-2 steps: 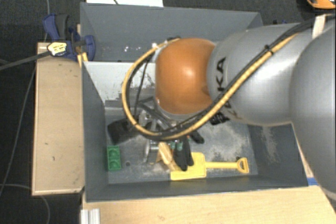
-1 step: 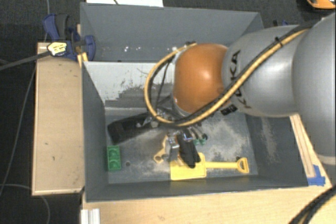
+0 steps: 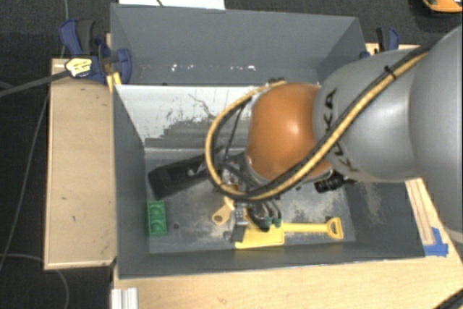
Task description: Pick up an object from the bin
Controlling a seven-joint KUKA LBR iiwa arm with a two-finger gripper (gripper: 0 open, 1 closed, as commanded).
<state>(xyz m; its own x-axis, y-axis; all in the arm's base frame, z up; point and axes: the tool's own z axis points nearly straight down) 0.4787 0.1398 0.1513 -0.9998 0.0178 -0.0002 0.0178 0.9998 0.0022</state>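
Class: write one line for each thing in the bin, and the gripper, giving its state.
yellow tool: lying flat on the floor.
green block: lying free by left wall.
black object: lying free, left of gripper.
gripper: low in the bin, at the yellow tool's left end.

Green studded brick [image 3: 157,218] front-left, black oblong obj [image 3: 177,176] just behind it, small tan piece [image 3: 221,214] to the brick's right

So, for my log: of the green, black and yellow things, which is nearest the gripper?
The yellow handled tool: the gripper is at its left end; green block and black piece lie farther left.
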